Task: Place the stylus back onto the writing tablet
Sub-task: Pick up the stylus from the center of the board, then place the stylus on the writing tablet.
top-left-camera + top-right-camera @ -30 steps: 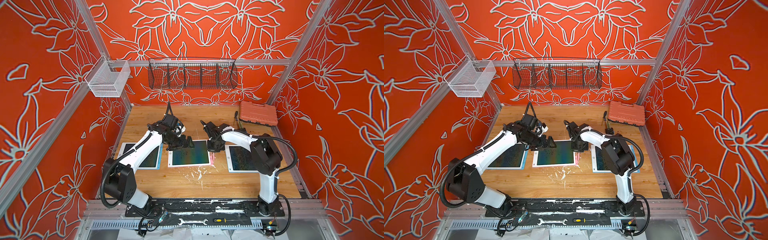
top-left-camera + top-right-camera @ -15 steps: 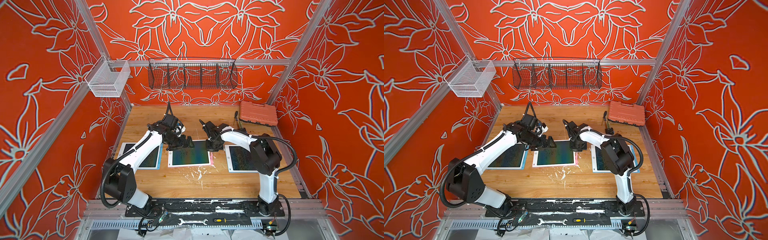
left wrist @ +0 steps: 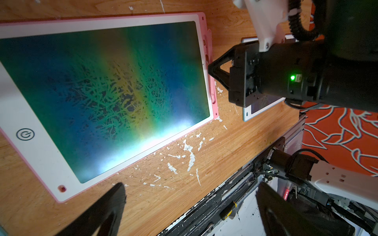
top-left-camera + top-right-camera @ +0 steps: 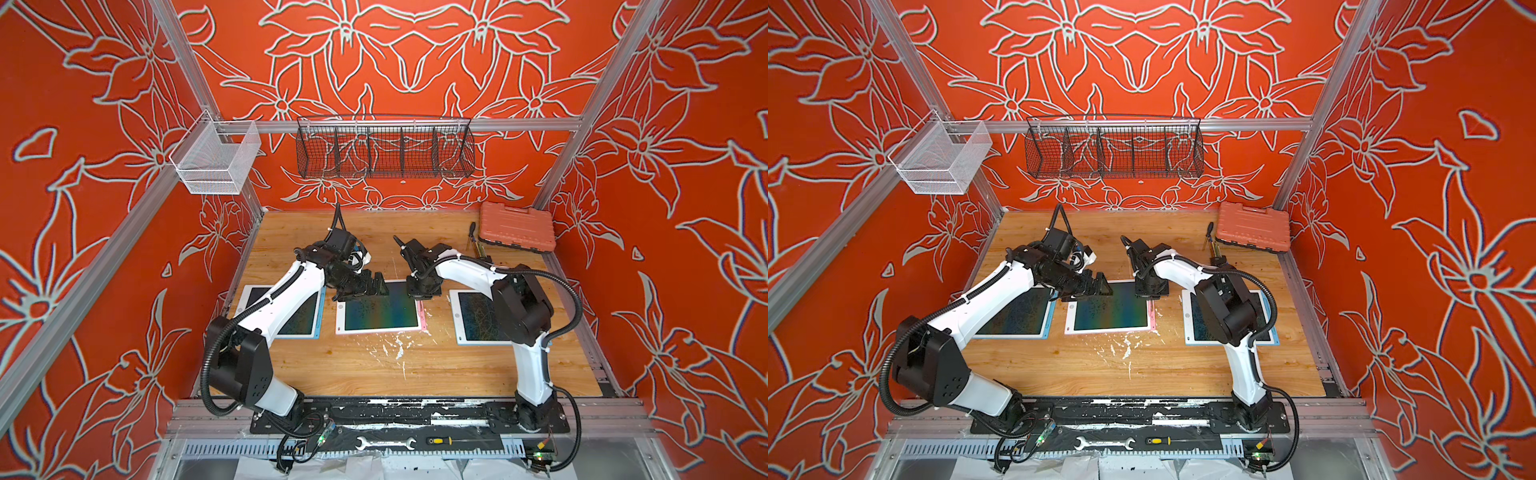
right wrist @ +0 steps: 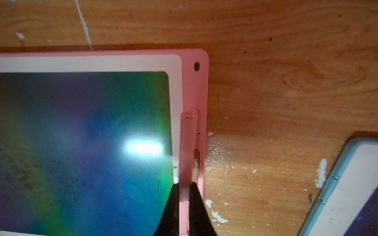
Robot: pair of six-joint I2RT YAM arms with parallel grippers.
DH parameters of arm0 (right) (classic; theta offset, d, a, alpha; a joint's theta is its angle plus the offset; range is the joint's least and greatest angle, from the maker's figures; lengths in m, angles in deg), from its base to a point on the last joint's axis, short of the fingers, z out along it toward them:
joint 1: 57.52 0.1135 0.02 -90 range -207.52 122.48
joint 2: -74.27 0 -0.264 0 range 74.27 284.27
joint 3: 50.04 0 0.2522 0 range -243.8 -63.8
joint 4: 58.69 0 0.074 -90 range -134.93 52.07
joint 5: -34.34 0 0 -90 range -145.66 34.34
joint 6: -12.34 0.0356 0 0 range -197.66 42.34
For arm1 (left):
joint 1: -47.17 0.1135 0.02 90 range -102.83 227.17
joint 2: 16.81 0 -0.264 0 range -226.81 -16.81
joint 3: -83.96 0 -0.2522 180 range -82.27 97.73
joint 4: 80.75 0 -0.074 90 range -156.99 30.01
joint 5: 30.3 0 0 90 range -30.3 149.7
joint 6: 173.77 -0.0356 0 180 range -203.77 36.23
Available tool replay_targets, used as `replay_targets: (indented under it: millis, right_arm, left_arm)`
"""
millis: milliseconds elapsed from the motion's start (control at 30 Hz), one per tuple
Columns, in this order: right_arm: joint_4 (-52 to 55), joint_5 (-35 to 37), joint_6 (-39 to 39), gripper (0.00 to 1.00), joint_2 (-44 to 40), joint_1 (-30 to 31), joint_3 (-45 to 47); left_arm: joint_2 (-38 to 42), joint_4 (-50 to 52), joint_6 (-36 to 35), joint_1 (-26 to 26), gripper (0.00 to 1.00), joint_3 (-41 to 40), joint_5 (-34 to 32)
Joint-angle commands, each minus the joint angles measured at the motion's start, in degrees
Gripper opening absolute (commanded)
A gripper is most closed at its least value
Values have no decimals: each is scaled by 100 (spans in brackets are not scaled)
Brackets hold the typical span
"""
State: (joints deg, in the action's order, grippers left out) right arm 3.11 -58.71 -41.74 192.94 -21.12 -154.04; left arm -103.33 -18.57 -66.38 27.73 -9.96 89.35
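R pincer [image 5: 184, 187] clamped on pink stylus [image 5: 187, 143], long axis parallel w/ tablet [image 5: 195, 85] side edge; L pincer [image 3: 191, 187] apart.

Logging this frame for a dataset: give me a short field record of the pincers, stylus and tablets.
right pincer: shut on stylus
stylus: pink, lying along the pink tablet's side edge; whether it is seated cannot be told
pink tablet: middle of three, flat on the table
left pincer: open, empty, above the pink tablet
left tablet: blue-framed, partly under the left arm
right tablet: blue-framed, partly under the right arm
case: orange, closed, back right
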Motion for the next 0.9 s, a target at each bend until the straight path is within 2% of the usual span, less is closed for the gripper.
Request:
replay_targets:
  millis: [0,400,867]
  right_arm:
    - [286,54,-44,4,182,43,-182]
    - [374,104,-92,5,233,43,-170]
    - [394,120,-98,11,204,61,-149]
  left_arm:
    - [101,87,-44,48,97,72,-3]
    - [63,83,-36,46,97,125,8]
    - [119,68,-16,48,97,55,6]
